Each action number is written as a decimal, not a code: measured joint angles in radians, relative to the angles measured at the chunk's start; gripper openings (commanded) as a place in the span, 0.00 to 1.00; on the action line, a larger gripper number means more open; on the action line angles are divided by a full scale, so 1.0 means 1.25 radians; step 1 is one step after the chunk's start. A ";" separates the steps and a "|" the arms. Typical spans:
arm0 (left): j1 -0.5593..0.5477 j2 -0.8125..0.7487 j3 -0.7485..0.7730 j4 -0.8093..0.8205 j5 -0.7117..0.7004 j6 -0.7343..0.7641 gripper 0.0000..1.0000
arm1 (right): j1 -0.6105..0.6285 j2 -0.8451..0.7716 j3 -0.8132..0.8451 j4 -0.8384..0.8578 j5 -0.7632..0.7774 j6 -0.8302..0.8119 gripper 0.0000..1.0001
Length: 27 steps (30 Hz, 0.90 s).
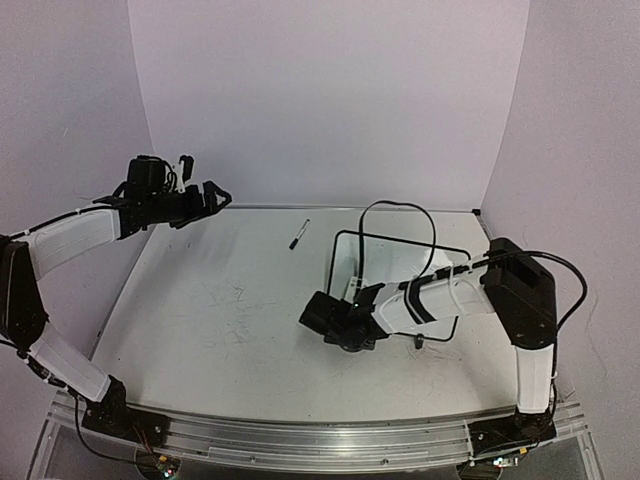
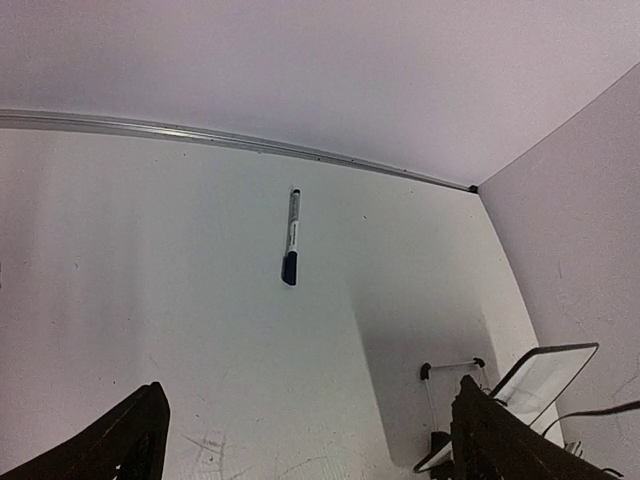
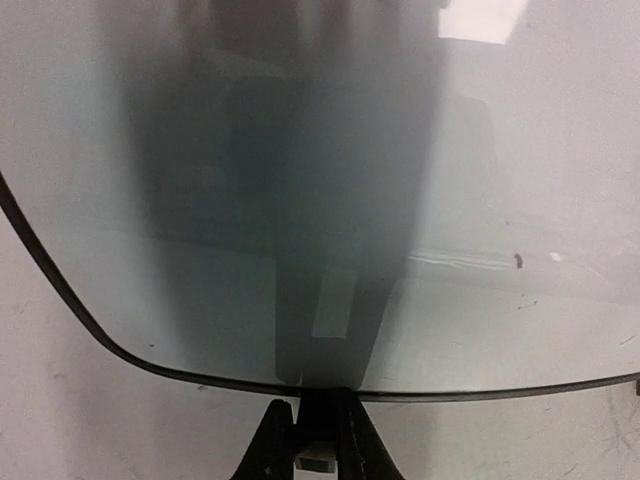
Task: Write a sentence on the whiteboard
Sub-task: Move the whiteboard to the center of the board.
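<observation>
right gripper [image 3: 318,425]: pinching the board [image 3: 300,200] by its rim; hold it steady.
left gripper [image 2: 310,445]: spread wide, empty.
marker [image 2: 290,240]: ahead of left gripper; descend square over it.
writing: none visible.

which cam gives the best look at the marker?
Left wrist: the marker lies unobstructed mid-frame, dark end nearest the camera. Top external shows it only as a small dark sliver near the far edge of the table. Right wrist misses it; the whiteboard fills that view.

Your top view looks down from behind; left wrist, raised, shares its marker [image 2: 290,240]; right wrist sits close against the whiteboard [image 3: 420,150].
</observation>
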 measured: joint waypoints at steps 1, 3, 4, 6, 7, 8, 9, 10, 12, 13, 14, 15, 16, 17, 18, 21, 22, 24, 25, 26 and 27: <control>0.000 0.002 -0.005 0.004 -0.002 -0.007 0.99 | 0.014 0.016 0.026 0.003 -0.003 -0.009 0.00; 0.000 0.003 -0.021 0.014 -0.004 -0.024 0.99 | 0.037 0.034 0.055 0.015 -0.011 -0.028 0.00; 0.000 0.001 -0.033 0.023 -0.005 -0.033 0.99 | 0.046 0.035 0.056 0.023 -0.017 -0.038 0.00; -0.002 -0.006 -0.063 0.035 -0.012 -0.051 0.99 | 0.058 0.035 0.056 0.029 -0.022 -0.055 0.00; -0.004 -0.013 -0.079 0.038 -0.015 -0.060 0.99 | 0.061 0.037 0.057 0.031 -0.025 -0.065 0.00; -0.006 -0.019 -0.092 0.040 -0.018 -0.066 0.99 | 0.063 0.039 0.059 0.031 -0.026 -0.075 0.00; -0.008 -0.026 -0.106 0.042 -0.020 -0.072 0.99 | 0.066 0.040 0.062 0.030 -0.026 -0.083 0.00; -0.010 -0.032 -0.116 0.042 -0.020 -0.080 0.99 | 0.067 0.040 0.063 0.031 -0.027 -0.091 0.00; -0.013 -0.047 -0.132 0.043 -0.021 -0.088 0.99 | 0.069 0.040 0.063 0.037 -0.026 -0.110 0.00; -0.014 -0.056 -0.138 0.043 -0.022 -0.091 0.99 | 0.070 0.040 0.062 0.044 -0.026 -0.121 0.00; -0.015 -0.064 -0.142 0.044 -0.025 -0.092 0.99 | 0.072 0.040 0.062 0.054 -0.027 -0.135 0.00; -0.015 -0.070 -0.145 0.046 -0.027 -0.093 0.99 | 0.076 0.040 0.062 0.068 -0.030 -0.154 0.00; -0.015 -0.074 -0.146 0.049 -0.031 -0.095 0.99 | 0.080 0.042 0.063 0.080 -0.033 -0.170 0.00; -0.015 -0.076 -0.146 0.052 -0.034 -0.097 0.99 | 0.084 0.044 0.066 0.091 -0.037 -0.186 0.00; -0.015 -0.076 -0.146 0.056 -0.036 -0.100 0.99 | 0.088 0.050 0.071 0.099 -0.041 -0.200 0.00; -0.015 -0.071 -0.145 0.059 -0.039 -0.107 0.99 | 0.095 0.067 0.087 0.117 -0.046 -0.232 0.00; -0.015 -0.066 -0.144 0.063 -0.039 -0.107 0.99 | 0.096 0.068 0.088 0.120 -0.045 -0.238 0.00; -0.015 -0.052 -0.143 0.064 -0.038 -0.107 0.99 | 0.096 0.068 0.088 0.122 -0.045 -0.242 0.00; -0.016 -0.044 -0.142 0.064 -0.038 -0.107 0.99 | 0.096 0.068 0.088 0.123 -0.044 -0.244 0.00; -0.016 -0.037 -0.141 0.064 -0.038 -0.107 0.99 | 0.096 0.068 0.087 0.124 -0.044 -0.245 0.00; -0.016 -0.028 -0.139 0.065 -0.038 -0.107 0.99 | 0.096 0.068 0.087 0.125 -0.044 -0.245 0.01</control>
